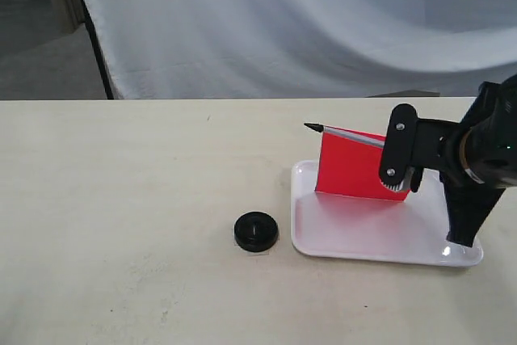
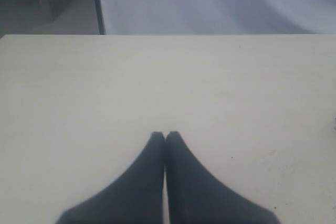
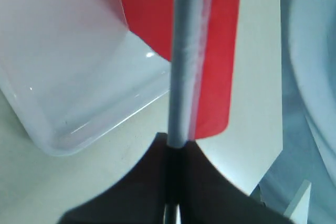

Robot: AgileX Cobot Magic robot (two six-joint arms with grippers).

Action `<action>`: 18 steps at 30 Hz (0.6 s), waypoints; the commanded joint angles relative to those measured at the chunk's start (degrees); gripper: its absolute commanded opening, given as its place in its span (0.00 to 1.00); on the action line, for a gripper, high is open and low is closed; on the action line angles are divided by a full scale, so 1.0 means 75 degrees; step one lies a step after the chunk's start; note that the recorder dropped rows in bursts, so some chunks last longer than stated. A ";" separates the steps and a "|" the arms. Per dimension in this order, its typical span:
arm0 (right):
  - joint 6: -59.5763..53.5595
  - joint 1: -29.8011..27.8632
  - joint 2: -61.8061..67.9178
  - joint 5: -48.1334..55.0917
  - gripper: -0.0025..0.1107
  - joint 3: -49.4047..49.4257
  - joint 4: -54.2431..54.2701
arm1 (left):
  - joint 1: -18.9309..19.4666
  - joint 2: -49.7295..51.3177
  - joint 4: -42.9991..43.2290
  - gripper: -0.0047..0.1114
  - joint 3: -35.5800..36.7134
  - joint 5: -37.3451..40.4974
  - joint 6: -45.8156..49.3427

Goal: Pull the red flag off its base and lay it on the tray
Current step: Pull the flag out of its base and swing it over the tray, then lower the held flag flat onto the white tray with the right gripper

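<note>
My right gripper [image 1: 401,161] is shut on the pole of the red flag [image 1: 350,166] and holds it over the white tray [image 1: 355,240]. The pole lies almost level, its black tip pointing left past the tray's far left corner, and the red cloth hangs down towards the tray floor. In the right wrist view the silver-grey pole of the red flag [image 3: 185,66] runs out from between the shut fingers of the right gripper [image 3: 176,142], over the tray [image 3: 63,77]. The black base [image 1: 256,231] sits alone on the table left of the tray. My left gripper [image 2: 165,136] is shut, holding nothing, above bare table.
The pale table [image 1: 121,199] stretches left of the base. A white cloth backdrop [image 1: 283,22] hangs behind the table's far edge, with a dark stand leg at its left.
</note>
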 commanded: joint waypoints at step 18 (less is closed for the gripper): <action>0.1498 -0.0040 0.2028 -0.0269 0.02 -0.0002 -0.2589 | -0.0034 -0.0008 -0.0001 0.04 0.0012 -0.0006 0.0010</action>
